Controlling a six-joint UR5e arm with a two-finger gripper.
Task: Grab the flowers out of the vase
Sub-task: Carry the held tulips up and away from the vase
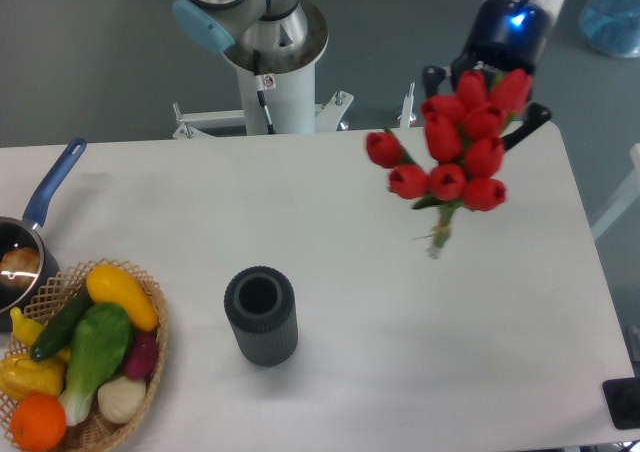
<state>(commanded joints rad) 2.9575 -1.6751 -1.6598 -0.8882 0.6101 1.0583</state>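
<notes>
The flowers (462, 142), a bunch of red tulip buds with green stems, hang in the air over the table's far right part, their stem ends (438, 240) pointing down and clear of the table. My gripper (484, 96) is mostly hidden behind the buds. Its black fingers (534, 119) show on either side of the bunch, closed on it. The vase (261, 315), a dark grey ribbed cylinder, stands upright and empty near the table's front middle, well to the left of the flowers.
A wicker basket (155, 307) of toy vegetables and fruit sits at the front left. A blue-handled pan (48, 190) lies at the left edge. The arm's white base (270, 67) stands at the back. A black object (624, 404) sits at the front right corner.
</notes>
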